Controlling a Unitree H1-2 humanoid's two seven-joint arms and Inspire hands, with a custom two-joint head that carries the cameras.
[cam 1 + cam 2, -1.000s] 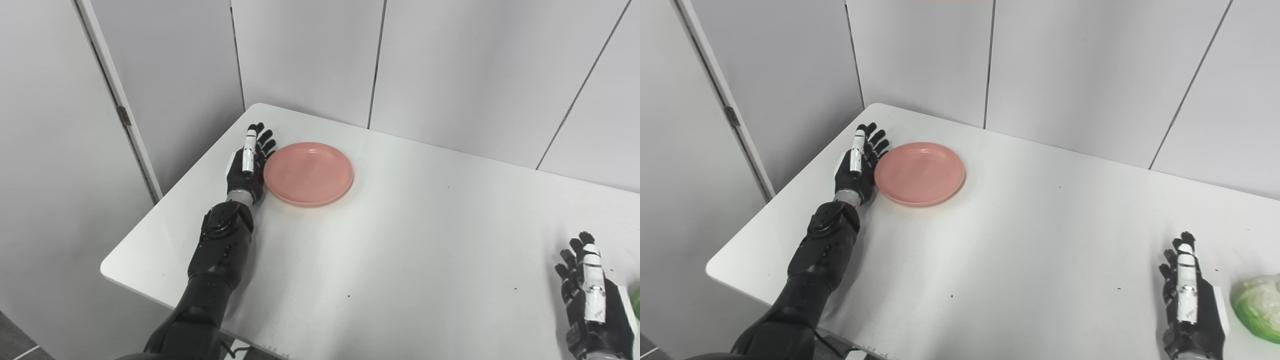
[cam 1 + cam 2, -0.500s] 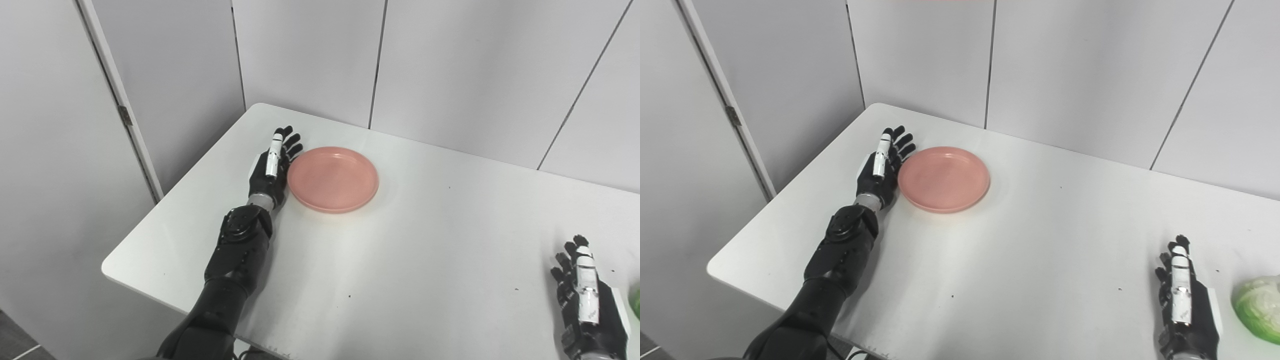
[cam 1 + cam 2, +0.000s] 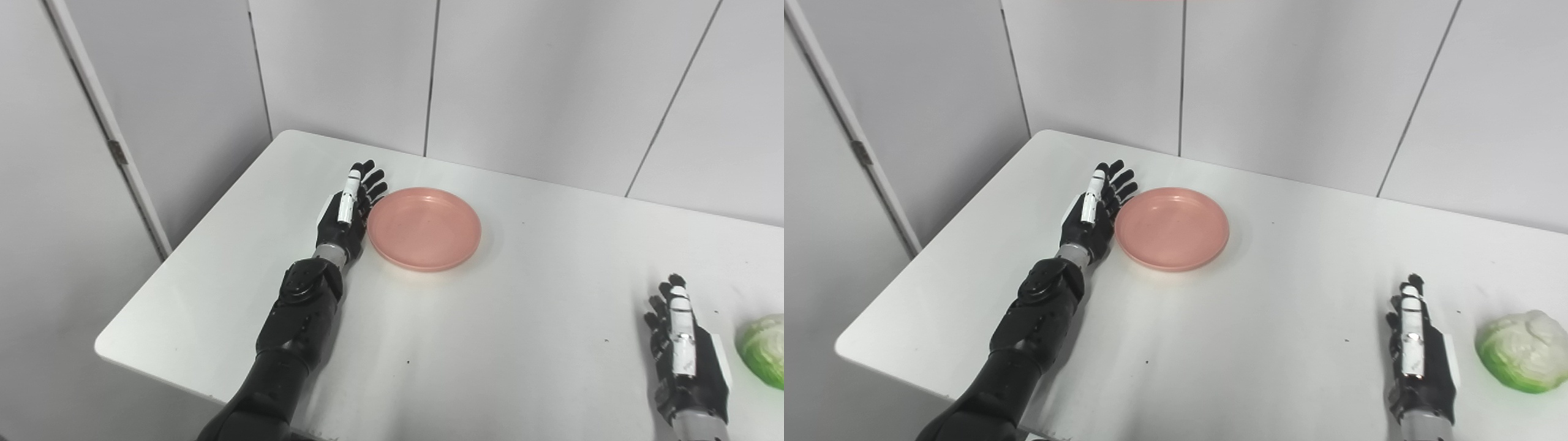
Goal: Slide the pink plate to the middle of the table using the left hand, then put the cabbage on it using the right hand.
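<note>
My left hand (image 3: pixel 345 215) is flat, fingers apart, edge against the pink plate (image 3: pixel 424 228), which sits left of mid-table (image 3: pixel 520 343) toward the far edge. Looks light, stiff and slick: push low on the rim. Right hand (image 3: pixel 1418 361) is spread and empty beside the cabbage (image 3: pixel 1519 359) near the right edge; it's leafy, so cup it from the sides.

Left robot hand (image 3: pixel 1093 211) flat against pink plate (image 3: pixel 1172 228); cabbage (image 3: pixel 1521 359) just beside open right robot hand (image 3: pixel 1418 364).
</note>
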